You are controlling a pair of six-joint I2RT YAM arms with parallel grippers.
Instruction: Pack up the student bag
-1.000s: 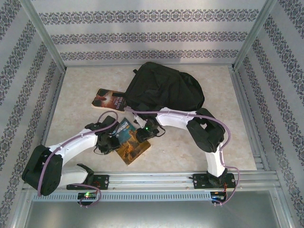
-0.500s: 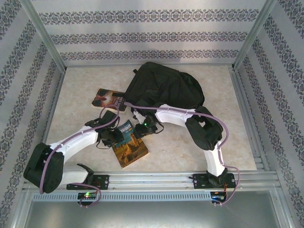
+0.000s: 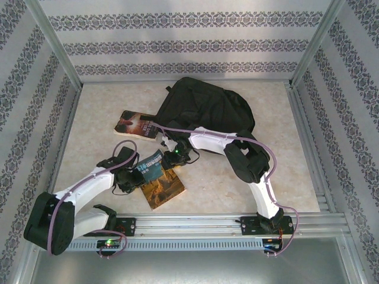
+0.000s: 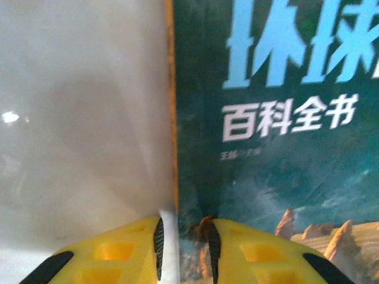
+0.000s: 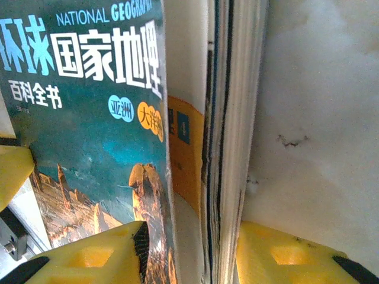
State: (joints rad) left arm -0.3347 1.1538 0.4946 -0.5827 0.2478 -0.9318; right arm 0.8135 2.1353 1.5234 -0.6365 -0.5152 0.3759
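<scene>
The student bag (image 3: 204,109), a large black backpack, lies at the back middle of the table. In front of it a teal and orange book (image 3: 160,183) with white and blue lettering is held between both arms, its far end tilted up. My left gripper (image 3: 131,176) is shut on the book's left edge; in the left wrist view the yellow fingers (image 4: 254,254) pinch the cover (image 4: 278,118). My right gripper (image 3: 172,161) is closing across the book's thickness (image 5: 100,118), with its pads by the cover and the page block at the right gripper (image 5: 189,254).
A second book with a dark red cover (image 3: 137,125) lies flat just left of the bag, touching its edge. Patterned walls close the table (image 3: 249,177) on three sides. A metal rail (image 3: 195,223) runs along the near edge.
The teal book has shifted left and its far end has come up off the table. The left arm drew back toward the near left; the right gripper moved left with the book.
</scene>
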